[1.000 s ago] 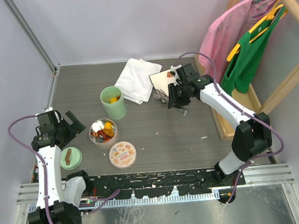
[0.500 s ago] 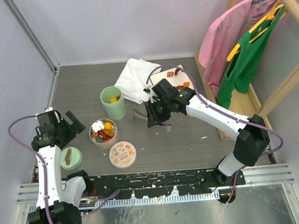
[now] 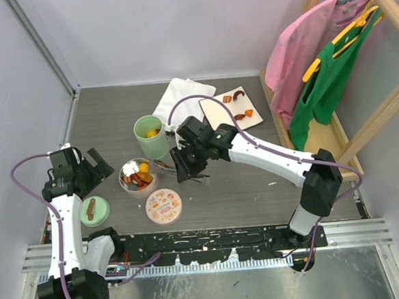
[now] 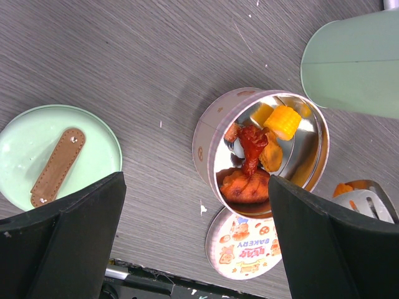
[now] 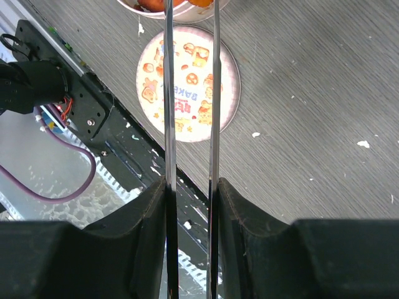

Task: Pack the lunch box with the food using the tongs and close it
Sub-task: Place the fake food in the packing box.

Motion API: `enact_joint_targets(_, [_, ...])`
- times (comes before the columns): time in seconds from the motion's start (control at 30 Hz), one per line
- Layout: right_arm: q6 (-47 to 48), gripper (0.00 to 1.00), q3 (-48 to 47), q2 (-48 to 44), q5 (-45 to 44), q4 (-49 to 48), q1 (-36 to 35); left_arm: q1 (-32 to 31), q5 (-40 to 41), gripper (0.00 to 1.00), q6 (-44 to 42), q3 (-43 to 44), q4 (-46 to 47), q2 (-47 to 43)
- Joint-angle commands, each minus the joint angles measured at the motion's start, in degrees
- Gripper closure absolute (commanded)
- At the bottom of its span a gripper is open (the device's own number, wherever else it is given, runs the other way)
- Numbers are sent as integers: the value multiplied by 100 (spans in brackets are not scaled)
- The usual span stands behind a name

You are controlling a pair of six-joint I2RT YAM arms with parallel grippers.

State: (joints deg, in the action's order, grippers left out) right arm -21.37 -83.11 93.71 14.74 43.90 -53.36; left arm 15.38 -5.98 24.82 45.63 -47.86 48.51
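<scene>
Gripping the tongs, the right claw is clenched on both arms near the joined end. The arms are thin, flat, polished grey metal and run almost parallel out of the pads. Seen from the top, the long axis lies right-to-left across the surface, with the tips pointing left and ending just beside the right rim of the lunch box. An orange piece shows at the tips in the left wrist view; I can't tell if it's pinched.

The lunch box is a round tin, shiny inside with a pale printed outer wall, standing upright and open at mid-left. The food in it is a yellow corn chunk, a red glossy strip and orange-brown crumbed bits. More pieces sit on the flat pale board at far centre-right.

The left claw is released with its jaws wide apart, hovering left of the tin and gripping nothing.

Around the tin:
- The printed round lid lies flat just near of it.
- The mint-green cup stands just far of it, close to the tong line.
- The mint-green lid with its brown stitched knob lies near-left.
- The crumpled white cloth lies far, beside the board.
- Pink and green garments hang on the wooden rack at the right.

The surface is dark grey with a wood grain.
</scene>
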Motion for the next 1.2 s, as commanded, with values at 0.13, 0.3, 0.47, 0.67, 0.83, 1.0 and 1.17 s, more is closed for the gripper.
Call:
enact_joint_targets(0.13, [24, 63, -794, 396, -229, 72, -328, -17, 18, 2, -38, 122, 145, -44])
enact_joint_targets(0.3, [68, 63, -1018, 594, -333, 139, -421, -17, 10, 2, -32, 119, 145, -36])
enact_joint_targets(0.47, [148, 63, -1229, 828, -429, 316, -493, -17, 18, 2, -38, 122, 145, -49])
enact_joint_targets(0.67, [230, 62, -1458, 999, -463, 363, -505, -17, 11, 2, -38, 124, 145, -41])
enact_joint_targets(0.83, [279, 62, -1570, 1110, -442, 393, -508, -17, 11, 2, -34, 122, 145, -45])
enact_joint_targets(1.0, [431, 60, -1836, 1305, -587, 596, -500, -17, -21, 2, -36, 119, 154, -30])
enact_joint_targets(1.17, [563, 60, -2145, 1506, -700, 783, -502, -17, 10, 2, -38, 131, 145, -44])
